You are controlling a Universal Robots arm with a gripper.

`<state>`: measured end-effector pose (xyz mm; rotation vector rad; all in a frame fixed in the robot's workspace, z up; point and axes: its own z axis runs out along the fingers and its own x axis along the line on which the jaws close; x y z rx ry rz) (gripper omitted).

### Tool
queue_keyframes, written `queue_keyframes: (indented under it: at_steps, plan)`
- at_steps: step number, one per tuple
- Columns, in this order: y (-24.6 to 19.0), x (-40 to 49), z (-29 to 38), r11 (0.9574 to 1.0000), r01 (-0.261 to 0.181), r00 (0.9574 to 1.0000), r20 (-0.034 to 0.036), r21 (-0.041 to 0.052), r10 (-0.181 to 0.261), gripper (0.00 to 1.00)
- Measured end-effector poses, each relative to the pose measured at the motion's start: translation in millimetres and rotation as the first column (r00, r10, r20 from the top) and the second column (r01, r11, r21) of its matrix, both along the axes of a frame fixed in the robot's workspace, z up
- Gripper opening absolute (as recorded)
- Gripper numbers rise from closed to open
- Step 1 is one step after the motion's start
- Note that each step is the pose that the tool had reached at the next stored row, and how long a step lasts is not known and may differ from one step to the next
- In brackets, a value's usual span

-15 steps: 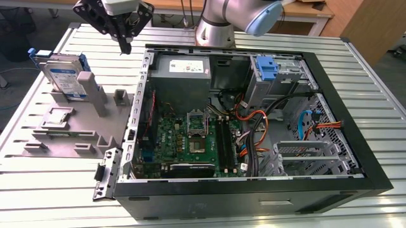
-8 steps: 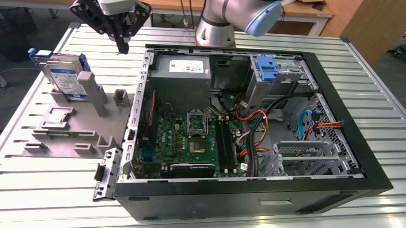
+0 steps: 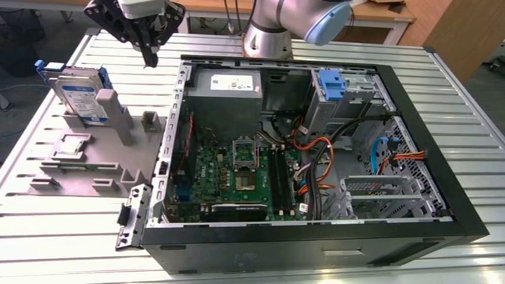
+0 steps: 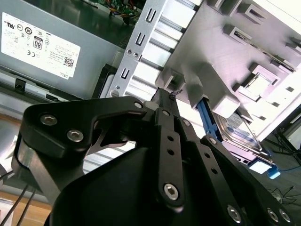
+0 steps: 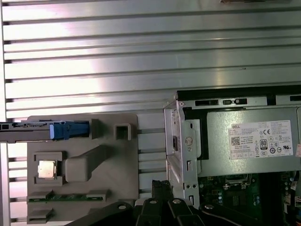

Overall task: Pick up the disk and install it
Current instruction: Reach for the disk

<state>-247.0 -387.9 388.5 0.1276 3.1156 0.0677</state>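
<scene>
Ribbed metal table (image 3: pixel 465 106); black computer case (image 3: pixel 316 235) open; beside it the disk (image 3: pixel 83 97) stands in a grey rack (image 3: pixel 94 171); gripper (image 3: pixel 150 61) fingers pressed together, empty.

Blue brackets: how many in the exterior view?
2. One frames the disk on the grey holder, exterior view's left; the other bracket sits in the case's drive cage. More may be hidden.

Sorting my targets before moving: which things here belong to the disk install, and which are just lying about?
Job:
disk, standing in the gray holder
pincer
open computer case

Lying about:
silver chip
green circuit strip
</scene>
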Motion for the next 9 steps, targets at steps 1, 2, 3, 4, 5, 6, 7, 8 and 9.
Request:
queue_keyframes:
  at_steps: [1,2,3,4,5,6,7,8,9]
  plan:
    - [0.0,-0.4,0.0,1.0,0.0,1.0,0.0,0.0,0.0,0.1]
    - [0.0,-0.7,-0.1,1.0,0.0,1.0,-0.0001,0.0,0.0,0.1]
    - [0.0,-1.0,-0.1,1.0,0.0,1.0,-0.0001,0.0,0.0,0.1]
    - [0.1,-1.4,-0.2,1.0,0.0,1.0,-0.0001,0.0,0.0,0.1]
    - [0.1,-1.8,-0.2,1.0,0.0,1.0,-0.0002,0.0,0.0,0.1]
    - [0.1,-2.3,-0.3,1.0,0.0,1.0,-0.0002,0.0,0.0,0.1]
    - [0.1,-2.8,-0.3,1.0,0.0,1.0,-0.0002,0.0,0.0,0.1]
    - [0.2,-3.3,-0.3,1.0,0.0,1.0,-0.0002,0.0,0.0,0.1]
    - [0.2,-3.7,-0.3,1.0,0.0,1.0,-0.0002,0.0,0.0,0.1]
